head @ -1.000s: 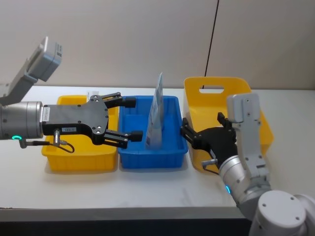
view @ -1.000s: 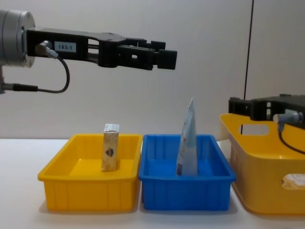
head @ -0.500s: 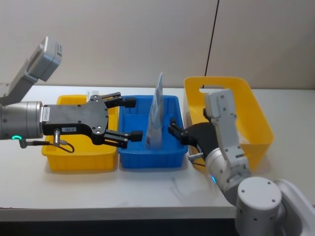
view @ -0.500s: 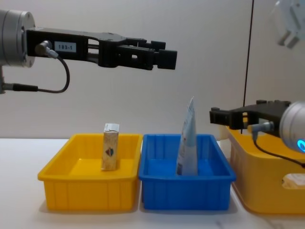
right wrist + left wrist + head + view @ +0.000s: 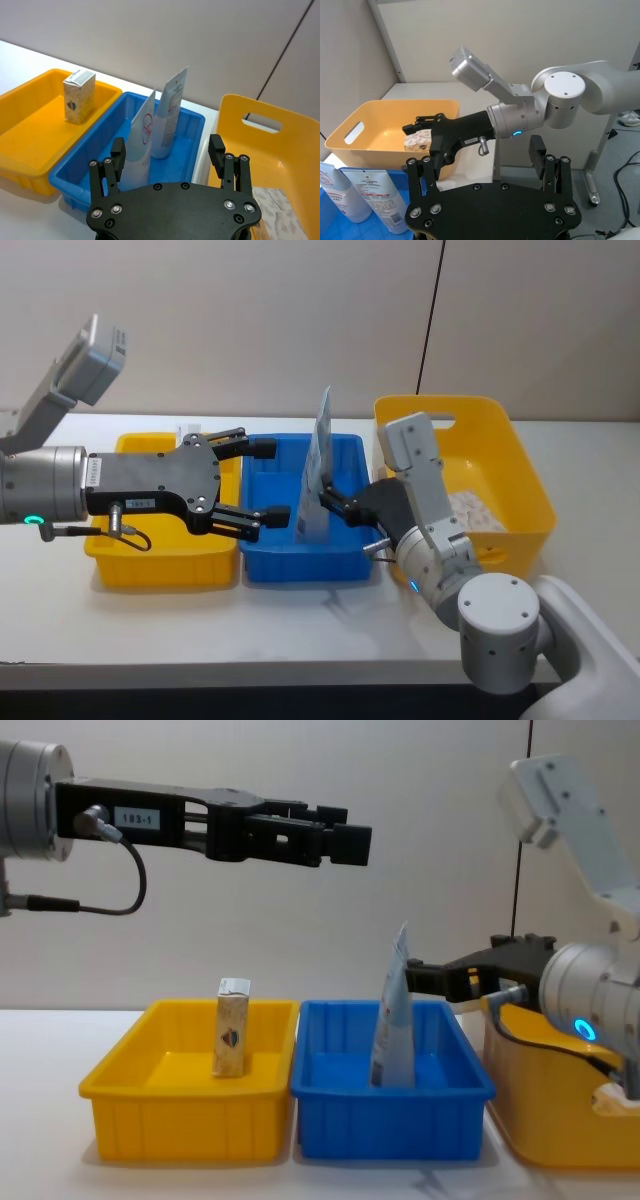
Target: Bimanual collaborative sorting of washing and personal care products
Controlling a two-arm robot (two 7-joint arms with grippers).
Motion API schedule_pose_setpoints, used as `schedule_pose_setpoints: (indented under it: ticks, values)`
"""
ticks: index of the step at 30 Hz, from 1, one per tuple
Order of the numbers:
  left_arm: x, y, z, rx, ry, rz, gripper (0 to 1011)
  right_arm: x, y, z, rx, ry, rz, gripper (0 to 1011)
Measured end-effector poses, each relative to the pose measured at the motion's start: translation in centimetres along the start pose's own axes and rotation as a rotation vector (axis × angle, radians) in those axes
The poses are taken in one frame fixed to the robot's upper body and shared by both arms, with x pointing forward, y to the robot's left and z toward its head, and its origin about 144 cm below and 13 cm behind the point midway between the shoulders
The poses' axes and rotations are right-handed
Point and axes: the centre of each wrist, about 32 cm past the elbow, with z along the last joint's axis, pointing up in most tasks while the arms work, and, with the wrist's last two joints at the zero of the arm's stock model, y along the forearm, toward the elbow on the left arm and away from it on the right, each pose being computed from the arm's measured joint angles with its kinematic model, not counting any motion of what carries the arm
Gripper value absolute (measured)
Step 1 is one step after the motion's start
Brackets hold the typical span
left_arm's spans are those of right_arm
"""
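Observation:
Two pale blue tubes (image 5: 142,142) (image 5: 170,110) stand upright in the blue bin (image 5: 310,570); in the head view they overlap as one tube (image 5: 318,475). My right gripper (image 5: 328,495) is open and empty, hovering at the bin's right side close to the tubes. A small beige carton (image 5: 231,1040) stands in the left yellow bin (image 5: 180,1125). The white pack (image 5: 468,510) lies in the large yellow basket (image 5: 520,490). My left gripper (image 5: 272,480) is open and empty, held high over the seam between the yellow and blue bins.
The three containers stand in a row near the table's back edge, with the tall handled basket at the right. A wall runs close behind them, and a black cable (image 5: 518,840) hangs down it. Bare white table lies in front of the bins.
My right gripper has swung left from over the large yellow basket to the blue bin beside the tubes. The left arm and all products have stayed put.

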Motion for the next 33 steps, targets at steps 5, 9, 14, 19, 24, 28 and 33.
schedule_pose_setpoints:
  ticks: [5,9,14,19,24,28,33]
  values:
    - [0.0,0.0,0.0,0.000,0.000,0.000,1001,0.0,0.8,-0.3,-0.002,-0.020,0.027,1004]
    - [0.0,0.0,0.0,0.000,0.000,0.000,1001,0.0,1.4,-0.5,-0.006,-0.032,0.044,1004]
    - [0.0,0.0,0.0,0.000,0.000,0.000,1002,-0.1,2.3,-0.9,-0.008,-0.047,0.057,1004]
    - [0.0,0.0,0.0,0.000,0.000,0.000,1001,-0.4,3.0,-1.2,-0.013,-0.056,0.060,1004]
    - [0.0,0.0,0.0,0.000,0.000,0.000,1002,-0.7,3.8,-1.6,-0.018,-0.064,0.060,1004]
    - [0.0,0.0,0.0,0.000,0.000,0.000,1001,-1.0,4.4,-1.8,-0.020,-0.069,0.059,1004]
    - [0.0,0.0,0.0,0.000,0.000,0.000,1001,-1.4,5.0,-2.1,-0.024,-0.077,0.058,1004]
